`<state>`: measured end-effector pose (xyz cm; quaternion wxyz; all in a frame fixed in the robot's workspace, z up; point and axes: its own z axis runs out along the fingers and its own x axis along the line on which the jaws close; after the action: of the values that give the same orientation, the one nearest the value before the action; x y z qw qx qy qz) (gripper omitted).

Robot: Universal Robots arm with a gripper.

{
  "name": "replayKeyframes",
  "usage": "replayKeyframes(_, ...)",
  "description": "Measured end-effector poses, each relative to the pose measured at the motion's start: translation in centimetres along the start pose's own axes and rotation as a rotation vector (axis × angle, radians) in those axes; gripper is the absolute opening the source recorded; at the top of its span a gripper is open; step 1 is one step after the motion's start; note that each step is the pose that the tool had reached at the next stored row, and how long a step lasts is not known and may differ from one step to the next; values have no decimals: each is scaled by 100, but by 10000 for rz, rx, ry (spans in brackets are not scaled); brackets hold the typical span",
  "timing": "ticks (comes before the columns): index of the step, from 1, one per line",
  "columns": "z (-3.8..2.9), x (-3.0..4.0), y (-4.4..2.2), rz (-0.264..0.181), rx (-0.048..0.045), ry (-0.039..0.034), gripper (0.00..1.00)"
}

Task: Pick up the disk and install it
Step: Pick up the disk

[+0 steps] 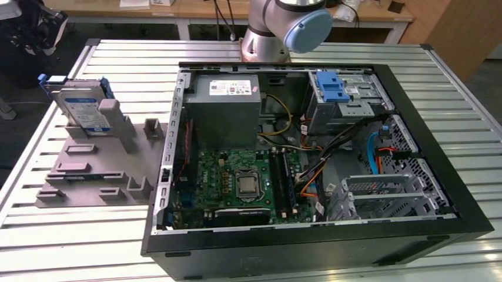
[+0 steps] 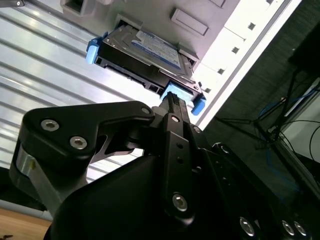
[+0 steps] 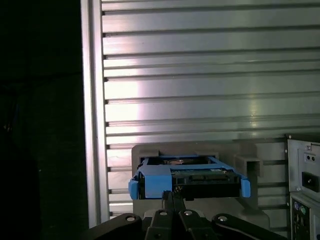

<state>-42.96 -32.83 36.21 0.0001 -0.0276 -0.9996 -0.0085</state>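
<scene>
At arm's tip: gripper (image 3: 171, 196), fingers (image 2: 176, 111) pressed together, holding nothing, close above the blue handle end of the disk (image 1: 79, 108). Disk: upright on edge in grey holder (image 1: 86, 176), at the exterior view's left, beside open computer case (image 1: 314, 249). Both on slatted metal table (image 1: 79, 247).

Robotics lab: arm base (image 1: 274, 29), opened computer (image 1: 314, 258), slatted metal table (image 1: 79, 247).

Exterior view high, overlooking table (image 1: 79, 247); both wrist views near, probably above, share disk (image 2: 145, 47) (image 3: 190, 176).
</scene>
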Motion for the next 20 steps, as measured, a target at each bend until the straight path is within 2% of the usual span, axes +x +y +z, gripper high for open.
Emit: replayKeyframes(20, 0, 1, 0, -849, 1, 15, 12)
